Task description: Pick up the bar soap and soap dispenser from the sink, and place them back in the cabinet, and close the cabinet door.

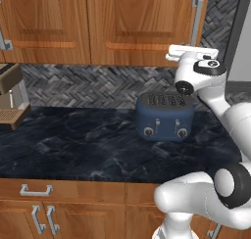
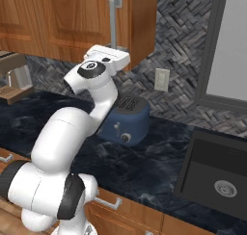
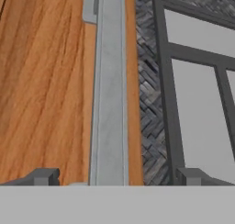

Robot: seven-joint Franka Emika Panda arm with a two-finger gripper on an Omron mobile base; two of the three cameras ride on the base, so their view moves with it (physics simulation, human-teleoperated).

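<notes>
My gripper (image 3: 118,177) is open, its two dark fingertips (image 3: 43,176) standing on either side of the vertical silver bar handle (image 3: 110,103) of the brown wood cabinet door (image 3: 46,81). The base views show the white hand (image 1: 188,53) (image 2: 110,57) raised just under that handle (image 1: 197,17) (image 2: 115,22), at the lower right corner of the wall cabinet (image 1: 142,22). The door lies flush with the cabinet front. The black sink (image 2: 193,162) is at the far right, one basin with a steel drain in view. The bar soap and soap dispenser are out of view.
A blue toaster (image 1: 164,116) (image 2: 124,117) stands on the dark marble counter (image 1: 73,145) below the hand. A coffee machine (image 1: 10,96) (image 2: 12,77) is at the left. A grey-framed window (image 3: 197,103) (image 2: 226,46) and a wall outlet (image 2: 161,80) lie right of the cabinet.
</notes>
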